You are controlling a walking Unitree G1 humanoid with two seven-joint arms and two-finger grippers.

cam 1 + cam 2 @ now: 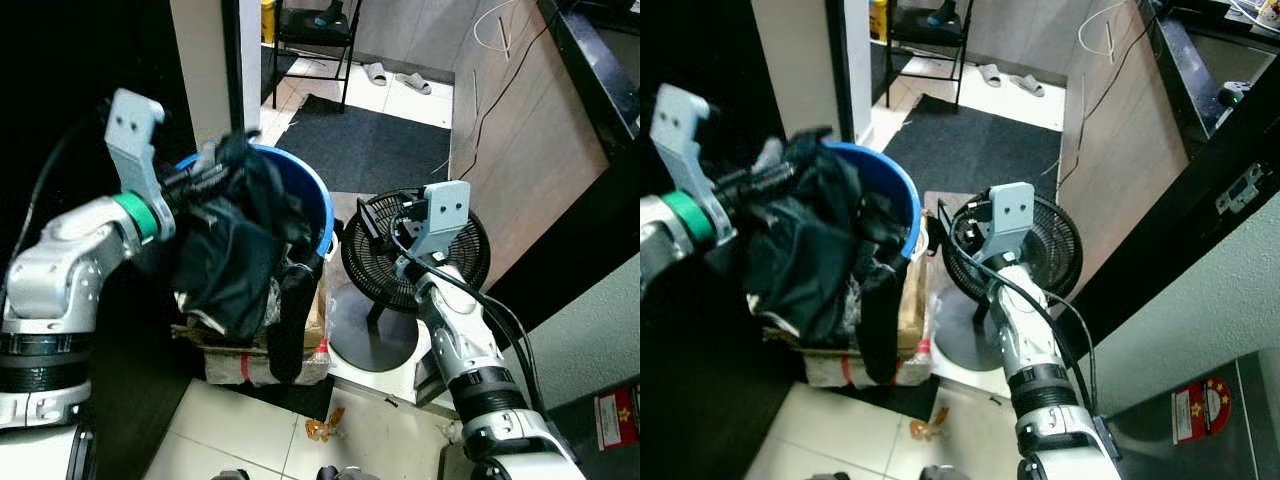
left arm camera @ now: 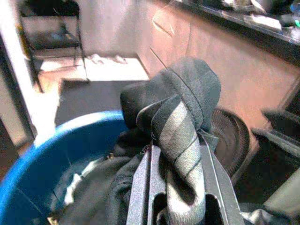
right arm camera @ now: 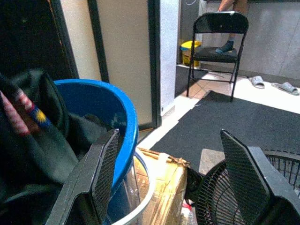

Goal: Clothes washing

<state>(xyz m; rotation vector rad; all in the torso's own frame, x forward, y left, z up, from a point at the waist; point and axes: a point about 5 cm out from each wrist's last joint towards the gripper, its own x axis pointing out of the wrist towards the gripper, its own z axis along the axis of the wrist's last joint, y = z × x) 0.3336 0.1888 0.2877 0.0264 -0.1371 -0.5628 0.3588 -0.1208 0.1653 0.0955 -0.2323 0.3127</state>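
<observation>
Our left gripper (image 1: pixel 205 170) has its jaws clamped on a dark garment (image 1: pixel 235 255), lifted above the blue bucket (image 1: pixel 310 200), with the cloth hanging down over the rim. More clothes (image 2: pixel 93 187) lie inside the bucket, which sits on a cardboard box (image 1: pixel 255 355). Further right, our right gripper (image 3: pixel 168 173) hovers over the floor fan (image 1: pixel 440 265), jaws wide apart and empty. We judge the job barely begun: one piece is out, the rest remains. No washer is in sight, and how many clothes lie deeper in the bucket stays hidden.
</observation>
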